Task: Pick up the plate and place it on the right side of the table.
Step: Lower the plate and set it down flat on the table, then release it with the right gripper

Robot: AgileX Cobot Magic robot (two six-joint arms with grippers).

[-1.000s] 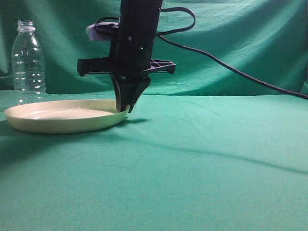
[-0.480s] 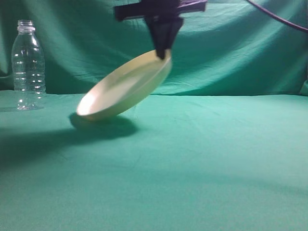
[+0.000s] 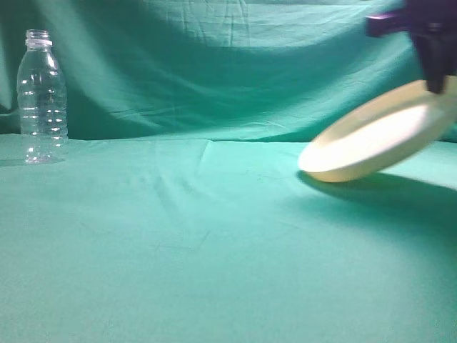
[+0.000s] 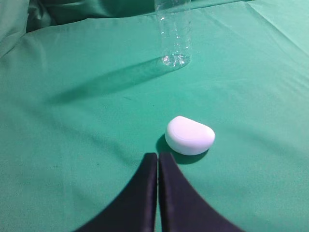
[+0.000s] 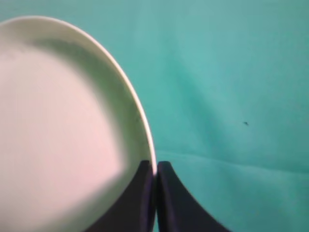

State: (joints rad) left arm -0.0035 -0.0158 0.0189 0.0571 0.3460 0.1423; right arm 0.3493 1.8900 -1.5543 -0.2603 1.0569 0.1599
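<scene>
The pale cream-yellow plate (image 3: 378, 136) hangs tilted in the air at the right of the exterior view, its low edge just above the teal table (image 3: 214, 243). My right gripper (image 3: 437, 84) is shut on the plate's upper right rim. In the right wrist view the plate (image 5: 58, 130) fills the left half, its rim pinched between the black fingers of the right gripper (image 5: 155, 166). My left gripper (image 4: 158, 158) is shut and empty above the cloth; it does not show in the exterior view.
A clear empty plastic bottle (image 3: 42, 96) stands at the far left by the wrinkled backdrop, also in the left wrist view (image 4: 174, 34). A small white rounded object (image 4: 189, 135) lies on the cloth just ahead of the left gripper.
The right gripper lifted the plate off the table at the left and has carried it, tilted, across to the right side. The bottle has not moved.
</scene>
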